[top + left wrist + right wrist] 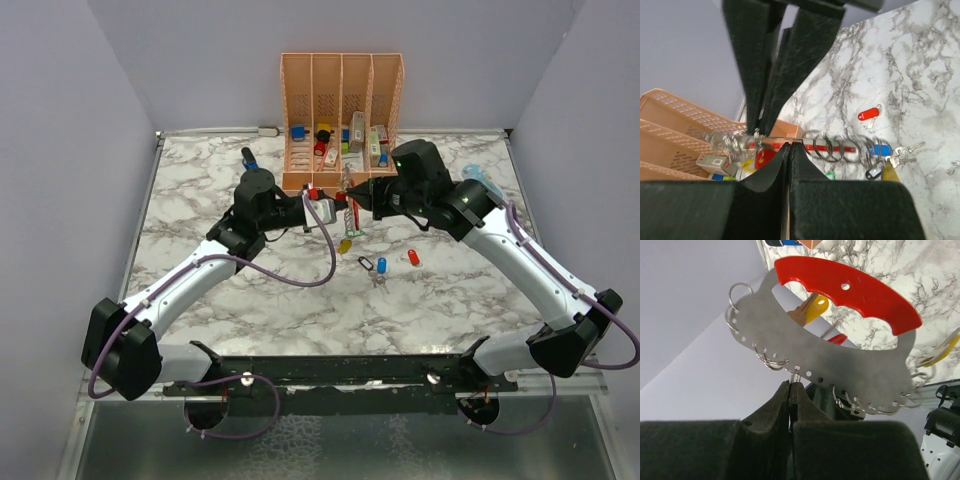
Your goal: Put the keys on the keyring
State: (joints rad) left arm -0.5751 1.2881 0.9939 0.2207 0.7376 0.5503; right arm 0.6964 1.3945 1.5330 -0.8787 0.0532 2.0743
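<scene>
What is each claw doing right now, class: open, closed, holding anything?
Left claw: closed, pinching the keyring by its edge.
Right claw: closed on a split ring on the keyring's rim.

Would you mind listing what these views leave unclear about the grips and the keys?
Top external: where the fingers meet the keyring is too small and masked by the wrists.
Left wrist: the left fingers cover whatever they pinch.
Right wrist: the yellow key is cut off by the right edge, so whether it hangs on a ring is unclear.
</scene>
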